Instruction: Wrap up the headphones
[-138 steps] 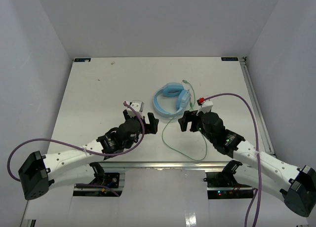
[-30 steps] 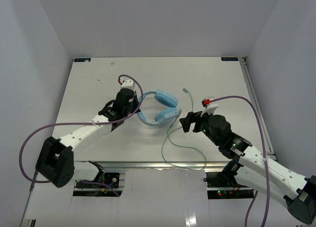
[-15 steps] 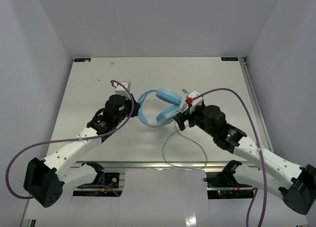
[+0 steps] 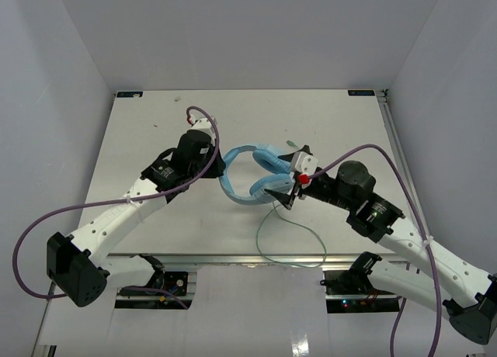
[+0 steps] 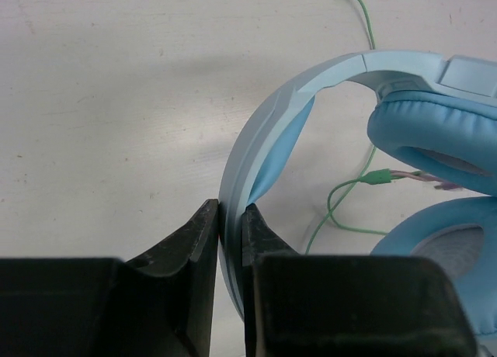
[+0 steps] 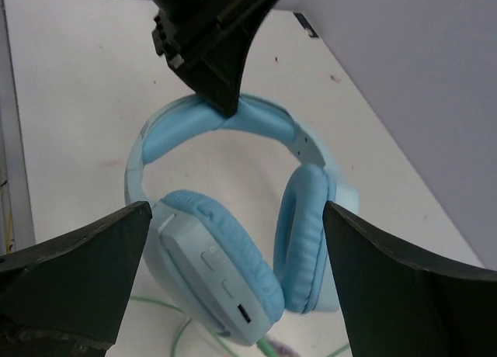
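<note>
We have the left gripper [image 5: 231, 240] pressed together on the headband [image 5: 260, 112] of the headphones [image 4: 250, 171], pinching it on a narrow stretch near the middle of the arc. The right gripper [image 6: 233, 240] is spread wide, its fingers standing either side of the two earcups [image 6: 307, 240] without touching them. The headphones are held up above the centre of the table [image 4: 140, 140], between the two arms. The earcups do not rest on the surface.

Risks we judge from this position:

- **Slip at the headband.** The band is smooth and curved, and the pinch covers little of it. A sideways pull from the other arm could rotate the headphones in the grip or draw them out of it.
- **Collision on approach.** The spread fingers are close to the earcups. An off-centre advance would push the headphones rather than enclose them.
- **Wrong grasp.** The task calls for handling the cord [image 4: 299, 231]. Closing on the earcups leaves the cord untouched.
- **Cord snag.** The cord lies in a loose loop toward the near edge, under the right arm. Moving the headphones may drag it against that arm or tangle it.
</note>
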